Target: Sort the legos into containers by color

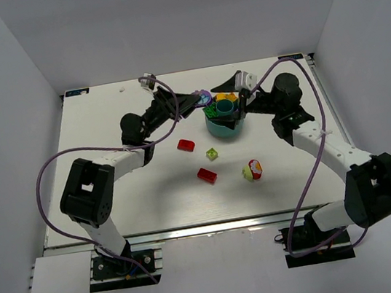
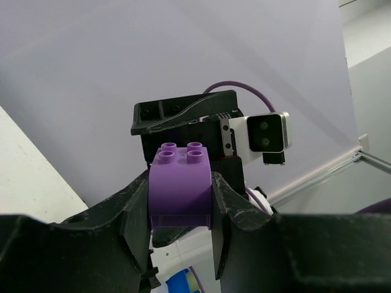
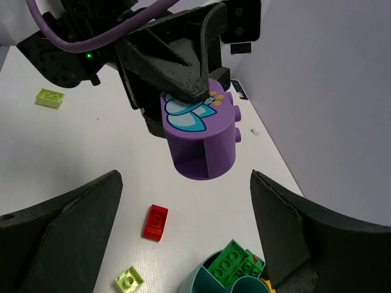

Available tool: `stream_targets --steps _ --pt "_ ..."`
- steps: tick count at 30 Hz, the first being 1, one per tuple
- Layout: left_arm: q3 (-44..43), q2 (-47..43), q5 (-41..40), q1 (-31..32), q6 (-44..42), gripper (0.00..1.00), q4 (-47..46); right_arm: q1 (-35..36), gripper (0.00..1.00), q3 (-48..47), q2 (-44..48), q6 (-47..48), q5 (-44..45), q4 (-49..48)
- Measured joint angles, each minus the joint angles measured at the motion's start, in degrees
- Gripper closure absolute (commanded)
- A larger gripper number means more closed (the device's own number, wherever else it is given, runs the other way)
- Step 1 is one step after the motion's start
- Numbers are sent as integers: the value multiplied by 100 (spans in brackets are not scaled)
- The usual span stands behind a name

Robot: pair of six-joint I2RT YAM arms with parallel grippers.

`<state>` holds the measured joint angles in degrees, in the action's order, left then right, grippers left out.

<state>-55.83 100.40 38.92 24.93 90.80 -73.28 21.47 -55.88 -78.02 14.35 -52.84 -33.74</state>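
Observation:
My left gripper (image 1: 202,100) is shut on a purple lego (image 2: 181,186) with a blue flower print, holding it above the table beside the teal bowl (image 1: 223,132). In the right wrist view the purple lego (image 3: 201,137) hangs between my right gripper's wide-open fingers (image 3: 73,226), and the right gripper (image 3: 183,183) grips nothing. Green legos (image 3: 235,261) lie in one wedge of the bowl (image 3: 211,285), and a yellow one (image 1: 227,98) lies in another. Loose on the table are two red legos (image 1: 186,146) (image 1: 207,176), a lime lego (image 1: 212,154) and a red-and-lime piece (image 1: 252,171).
White walls close in the table at the back and on both sides. Purple cables (image 1: 45,176) loop from both arms. Another lime lego (image 3: 49,97) lies behind the left arm in the right wrist view. The right wrist's camera (image 2: 267,133) faces the left one.

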Motion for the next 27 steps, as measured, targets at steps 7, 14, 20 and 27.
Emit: stream_targets --steps 7,14,20,27 --pt "-68 15 138 0 -229 100 350 48 11 -142 -44 343 310 247" --pt "-1591 188 269 2 -2212 100 3591 -640 54 -284 387 1388 1163 1766" --pt "-4030 1231 -24 129 -3777 100 6391 -1648 100 -260 680 1665 1550 2503" --pt "-7034 2992 -1032 588 -4859 100 9499 -1843 100 70 839 1499 1851 2658"
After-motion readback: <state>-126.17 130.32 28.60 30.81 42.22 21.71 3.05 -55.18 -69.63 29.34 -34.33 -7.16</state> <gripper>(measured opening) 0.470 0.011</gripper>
